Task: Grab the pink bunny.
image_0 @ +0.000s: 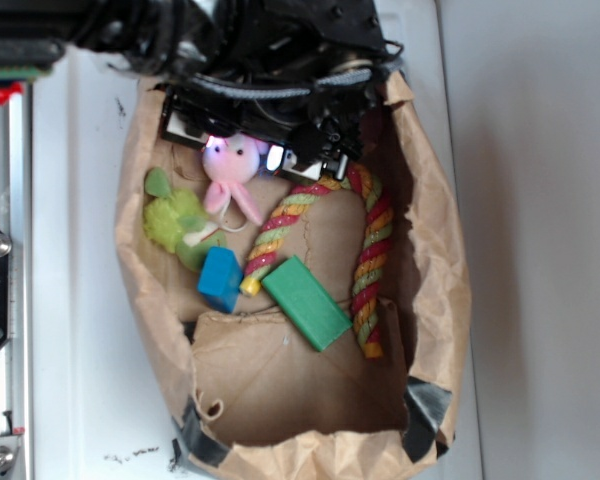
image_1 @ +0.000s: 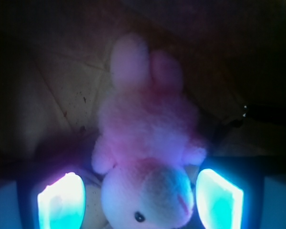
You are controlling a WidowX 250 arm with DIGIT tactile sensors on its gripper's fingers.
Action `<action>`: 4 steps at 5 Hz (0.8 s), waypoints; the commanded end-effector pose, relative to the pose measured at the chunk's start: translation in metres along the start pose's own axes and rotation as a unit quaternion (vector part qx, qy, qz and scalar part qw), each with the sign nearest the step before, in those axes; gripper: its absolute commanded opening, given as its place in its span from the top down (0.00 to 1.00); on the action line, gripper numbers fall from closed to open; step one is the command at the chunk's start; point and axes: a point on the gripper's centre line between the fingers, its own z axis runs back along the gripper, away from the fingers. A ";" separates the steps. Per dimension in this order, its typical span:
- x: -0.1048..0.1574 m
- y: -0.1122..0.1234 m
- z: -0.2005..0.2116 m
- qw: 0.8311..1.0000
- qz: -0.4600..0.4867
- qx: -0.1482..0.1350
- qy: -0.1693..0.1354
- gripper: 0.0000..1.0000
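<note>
Pink bunny [image_1: 148,143] soft, light, squashy; gripper [image_1: 140,198] jaws apart flanking head, pinch there, expect compression

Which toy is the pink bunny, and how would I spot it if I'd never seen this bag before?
Look inside the brown paper bag, at the end where the gripper hangs. The pink bunny lies right under it, its head between the glowing fingers, which are apart. It is the only pink, soft thing there; beside it sits a fuzzy lime-green plush toy, and farther off a blue block.
</note>
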 end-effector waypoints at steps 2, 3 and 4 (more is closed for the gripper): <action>0.008 0.009 -0.016 0.998 -0.030 0.032 -0.033 0.00; 0.007 0.007 -0.014 0.997 -0.052 0.041 -0.046 0.00; 0.006 0.008 -0.013 0.997 -0.040 0.050 -0.039 1.00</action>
